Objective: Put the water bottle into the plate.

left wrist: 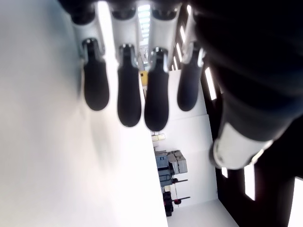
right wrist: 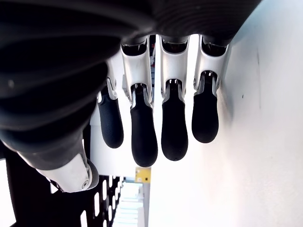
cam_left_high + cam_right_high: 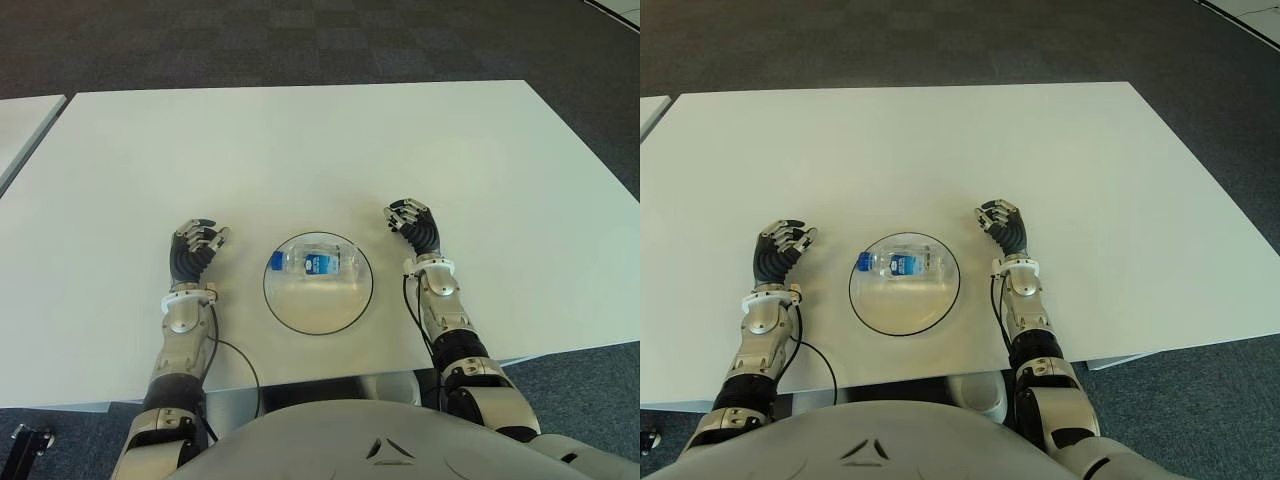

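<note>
The water bottle (image 3: 318, 263) lies on its side inside the plate (image 3: 300, 318), so the task looks done. The left hand (image 3: 194, 250) and right hand (image 3: 413, 227) flank the plate on the table (image 3: 300, 150), fingers relaxed and empty.

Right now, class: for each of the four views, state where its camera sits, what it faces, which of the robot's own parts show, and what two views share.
Left eye view: head, facing down at the table; both arms, left hand, right hand flank the plate holding the water bottle.
Right eye view: beside it, sharing that scene, slightly shifted.
Left wrist view: left wrist, facing its empty fingers.
Right wrist view: right wrist, facing its empty fingers.
</note>
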You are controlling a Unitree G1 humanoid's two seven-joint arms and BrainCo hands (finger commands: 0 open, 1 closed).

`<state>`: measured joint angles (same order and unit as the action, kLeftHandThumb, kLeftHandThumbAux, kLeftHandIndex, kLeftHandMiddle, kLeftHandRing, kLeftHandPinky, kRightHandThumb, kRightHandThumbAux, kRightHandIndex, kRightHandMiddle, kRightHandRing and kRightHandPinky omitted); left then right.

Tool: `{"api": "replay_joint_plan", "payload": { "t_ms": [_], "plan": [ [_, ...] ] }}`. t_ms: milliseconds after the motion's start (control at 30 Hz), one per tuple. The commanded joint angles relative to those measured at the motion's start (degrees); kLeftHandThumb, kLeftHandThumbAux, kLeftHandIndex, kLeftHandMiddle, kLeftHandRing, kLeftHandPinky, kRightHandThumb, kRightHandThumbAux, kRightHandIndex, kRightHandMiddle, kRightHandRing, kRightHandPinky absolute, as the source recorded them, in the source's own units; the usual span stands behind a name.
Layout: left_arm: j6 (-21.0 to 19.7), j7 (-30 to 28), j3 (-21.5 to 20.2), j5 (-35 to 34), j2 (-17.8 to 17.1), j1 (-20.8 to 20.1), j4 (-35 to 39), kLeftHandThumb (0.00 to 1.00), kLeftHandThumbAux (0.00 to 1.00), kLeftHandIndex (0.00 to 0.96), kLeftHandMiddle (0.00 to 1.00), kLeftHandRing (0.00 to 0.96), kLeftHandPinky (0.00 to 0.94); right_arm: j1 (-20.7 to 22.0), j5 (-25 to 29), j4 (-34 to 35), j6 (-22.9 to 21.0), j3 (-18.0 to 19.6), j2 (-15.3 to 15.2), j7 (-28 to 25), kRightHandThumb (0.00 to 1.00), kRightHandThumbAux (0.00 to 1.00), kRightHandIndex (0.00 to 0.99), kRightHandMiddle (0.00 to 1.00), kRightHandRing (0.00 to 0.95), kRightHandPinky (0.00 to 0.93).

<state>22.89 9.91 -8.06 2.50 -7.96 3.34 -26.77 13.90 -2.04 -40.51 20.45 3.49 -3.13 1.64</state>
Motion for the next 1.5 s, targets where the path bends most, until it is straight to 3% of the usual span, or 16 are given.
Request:
{"api": "replay_joint_plan", "payload": {
  "t_ms": [33, 400, 733, 1500],
  "plan": [
    [-0.8, -1.6, 1.7, 1.2, 0.3, 1.1, 0.0, 0.710, 0.714, 0.435, 0.598, 0.573, 0.558, -3.0, 0.5, -2.1, -2.7, -0.1, 0.5, -0.6, 0.708, 0.729, 0.433, 0.621, 0.603, 0.601],
    [-2.7, -5.2, 1.8, -1.5, 0.8, 1.3, -1.0, 0.706, 0.714, 0.433, 0.575, 0.547, 0.527, -3.5, 0.6, -0.8, -3.8, -0.1, 0.9, -0.4, 0.708, 0.729, 0.433, 0.618, 0.602, 0.598],
    [1.0, -7.1, 2.3, -1.8, 0.8, 0.6, -4.1, 0.704, 0.714, 0.433, 0.569, 0.542, 0.524, -3.9, 0.4, -0.1, -3.0, -0.3, 1.0, -0.9, 0.708, 0.728, 0.433, 0.622, 0.612, 0.610],
    [2.8, -7.6, 1.7, -3.0, 1.6, -0.5, -6.5, 0.705, 0.713, 0.434, 0.575, 0.539, 0.521, -4.1, 0.3, 0.4, -3.0, -0.3, 0.9, -0.8, 0.708, 0.728, 0.433, 0.620, 0.607, 0.606]
  ]
}}
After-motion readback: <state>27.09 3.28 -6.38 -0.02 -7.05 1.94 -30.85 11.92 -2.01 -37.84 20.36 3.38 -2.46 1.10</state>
